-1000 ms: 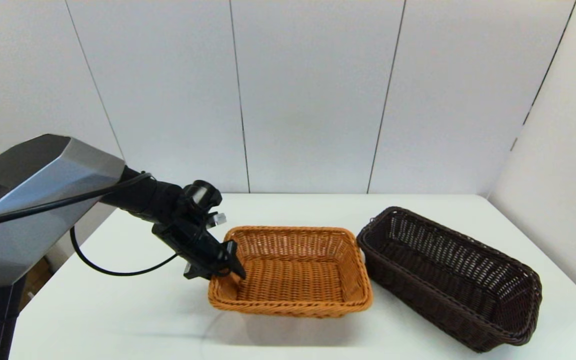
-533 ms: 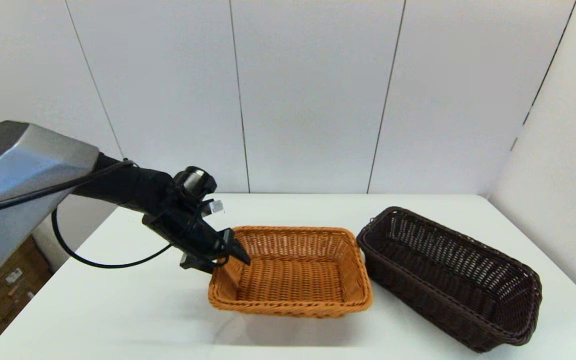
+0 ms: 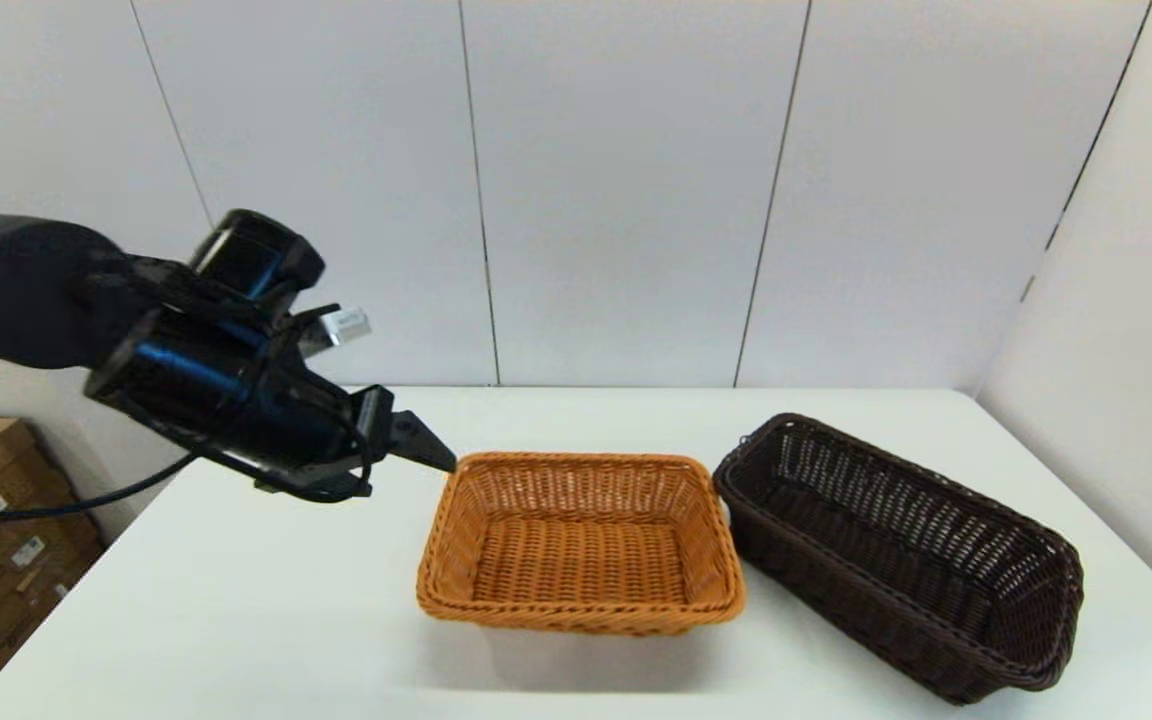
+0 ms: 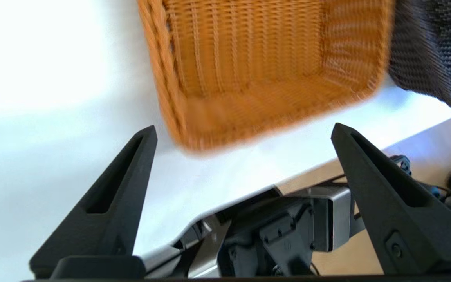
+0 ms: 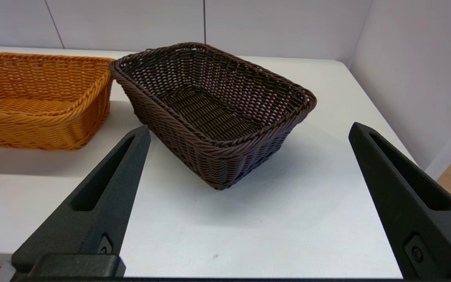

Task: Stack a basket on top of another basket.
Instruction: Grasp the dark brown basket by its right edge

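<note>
left pincer (image 3: 431,455) spread, above table (image 3: 236,620) | baskets side by side

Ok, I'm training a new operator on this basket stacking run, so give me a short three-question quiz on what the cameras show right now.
1. True or false: the dark brown basket is already stacked on the orange basket.
2. Which is the left gripper doing? A) gripping the orange basket's rim, B) hanging open above the table beside the orange basket, C) reaching into the dark brown basket.
3. Fill in: the right gripper is open, and the basket nearest in front of it is the ____ one.

Key: 1 false, they stand side by side on the table. 2 B. 3 dark brown.
</note>
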### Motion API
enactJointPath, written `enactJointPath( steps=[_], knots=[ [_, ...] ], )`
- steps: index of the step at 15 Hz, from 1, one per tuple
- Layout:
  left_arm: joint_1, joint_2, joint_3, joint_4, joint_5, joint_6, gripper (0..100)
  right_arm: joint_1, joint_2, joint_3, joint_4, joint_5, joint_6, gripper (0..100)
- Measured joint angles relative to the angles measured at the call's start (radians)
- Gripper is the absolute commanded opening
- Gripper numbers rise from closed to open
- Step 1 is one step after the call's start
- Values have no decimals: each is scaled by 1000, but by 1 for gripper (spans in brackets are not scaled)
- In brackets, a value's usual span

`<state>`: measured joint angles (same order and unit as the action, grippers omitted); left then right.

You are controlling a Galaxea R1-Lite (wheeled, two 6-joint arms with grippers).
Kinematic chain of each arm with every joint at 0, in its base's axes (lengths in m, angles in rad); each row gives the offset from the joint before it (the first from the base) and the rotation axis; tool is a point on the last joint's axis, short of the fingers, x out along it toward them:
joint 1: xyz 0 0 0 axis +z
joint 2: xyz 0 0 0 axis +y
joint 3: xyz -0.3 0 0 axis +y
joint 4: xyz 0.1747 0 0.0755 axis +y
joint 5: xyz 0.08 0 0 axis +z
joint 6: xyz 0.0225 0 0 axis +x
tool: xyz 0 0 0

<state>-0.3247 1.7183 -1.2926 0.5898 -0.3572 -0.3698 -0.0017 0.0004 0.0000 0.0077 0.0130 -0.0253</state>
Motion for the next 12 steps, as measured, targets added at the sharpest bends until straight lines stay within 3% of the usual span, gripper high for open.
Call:
enactJointPath(
  steps=[7, 12],
  knots=[
    [3, -523, 304, 39, 51, 2, 100, 0, 0, 0, 0, 0, 0, 100],
    [94, -861, 525, 90, 51, 68, 100, 0, 0, 0, 0, 0, 0, 100]
  ],
)
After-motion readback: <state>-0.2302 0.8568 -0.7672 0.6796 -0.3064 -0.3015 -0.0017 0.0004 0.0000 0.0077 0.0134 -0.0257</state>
